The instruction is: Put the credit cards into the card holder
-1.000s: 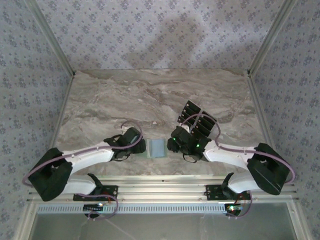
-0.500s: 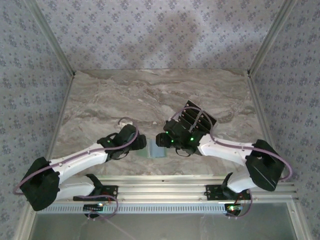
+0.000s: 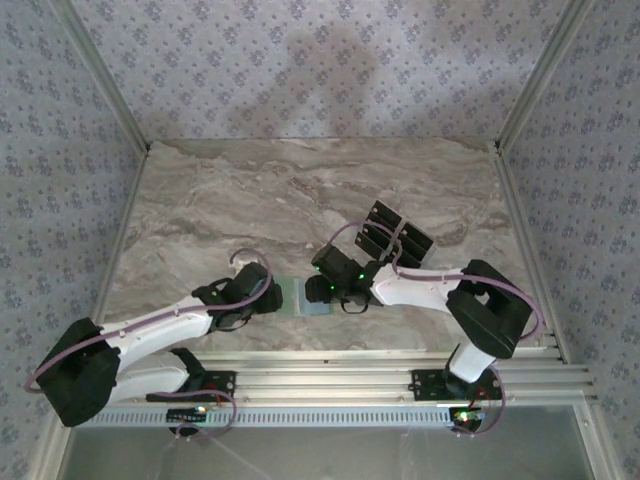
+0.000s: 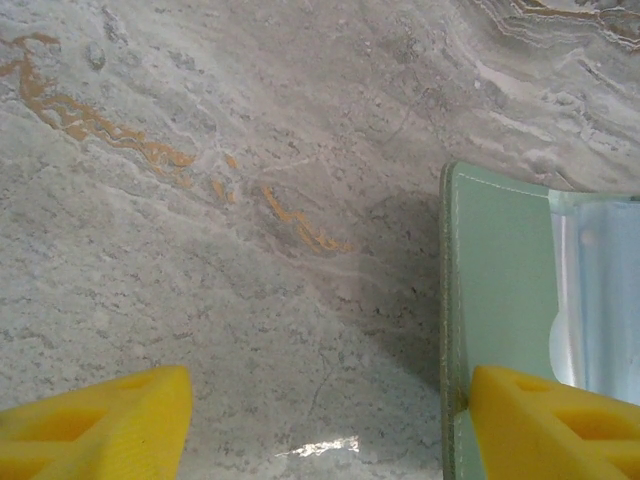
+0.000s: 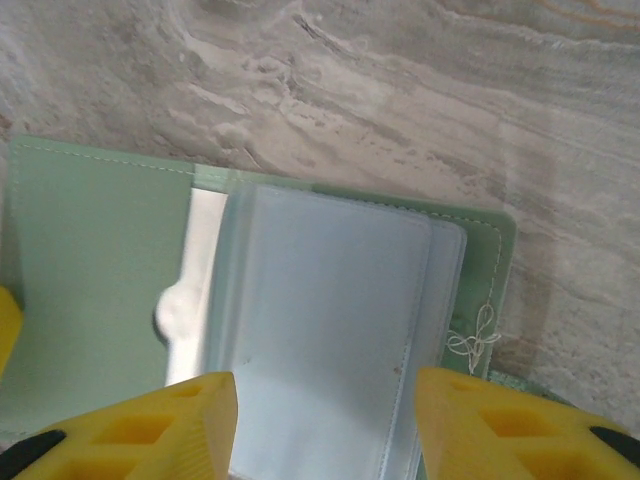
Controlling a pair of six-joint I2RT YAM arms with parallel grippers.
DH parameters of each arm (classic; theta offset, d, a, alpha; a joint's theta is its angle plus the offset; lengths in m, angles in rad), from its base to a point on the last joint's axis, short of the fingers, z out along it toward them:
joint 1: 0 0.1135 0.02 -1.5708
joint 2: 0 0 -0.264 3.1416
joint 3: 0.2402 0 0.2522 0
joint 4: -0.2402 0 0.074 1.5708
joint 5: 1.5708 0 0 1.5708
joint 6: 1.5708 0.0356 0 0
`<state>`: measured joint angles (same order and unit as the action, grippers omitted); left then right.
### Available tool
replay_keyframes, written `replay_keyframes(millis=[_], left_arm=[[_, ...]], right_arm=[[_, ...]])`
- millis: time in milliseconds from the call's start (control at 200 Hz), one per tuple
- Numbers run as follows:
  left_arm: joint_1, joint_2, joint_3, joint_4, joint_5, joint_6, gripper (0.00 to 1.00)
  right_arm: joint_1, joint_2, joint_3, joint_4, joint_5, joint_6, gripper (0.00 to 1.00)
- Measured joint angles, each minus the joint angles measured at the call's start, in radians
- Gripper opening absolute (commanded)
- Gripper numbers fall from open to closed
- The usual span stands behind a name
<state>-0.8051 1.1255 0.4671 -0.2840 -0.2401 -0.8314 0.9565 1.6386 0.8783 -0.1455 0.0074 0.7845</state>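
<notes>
Left hand and right hand have converged on the open sage-green card holder, fingers apart and empty; I judge no flat black credit cards loaded yet.

White arms; black joints; yellow fingers.

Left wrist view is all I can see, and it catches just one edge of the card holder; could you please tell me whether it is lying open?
Observer: Yes. The right wrist view shows the card holder spread open, its clear sleeves facing up.
Operator: Thank you. Is any card in it yet?
Observer: No black card shows through the clear sleeves.
Operator: Where are the cards, please?
Observer: From above, the credit cards lie in two side-by-side columns on the table, just beyond the right arm.
</notes>
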Motion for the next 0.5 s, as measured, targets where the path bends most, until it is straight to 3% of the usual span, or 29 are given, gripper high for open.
replay_keyframes(millis=[505], left_arm=[[0.0, 0.029, -0.035, 0.058, 0.001, -0.007, 0.71]], right_arm=[[-0.021, 0.054, -0.005, 0.102, -0.058, 0.02, 0.55]])
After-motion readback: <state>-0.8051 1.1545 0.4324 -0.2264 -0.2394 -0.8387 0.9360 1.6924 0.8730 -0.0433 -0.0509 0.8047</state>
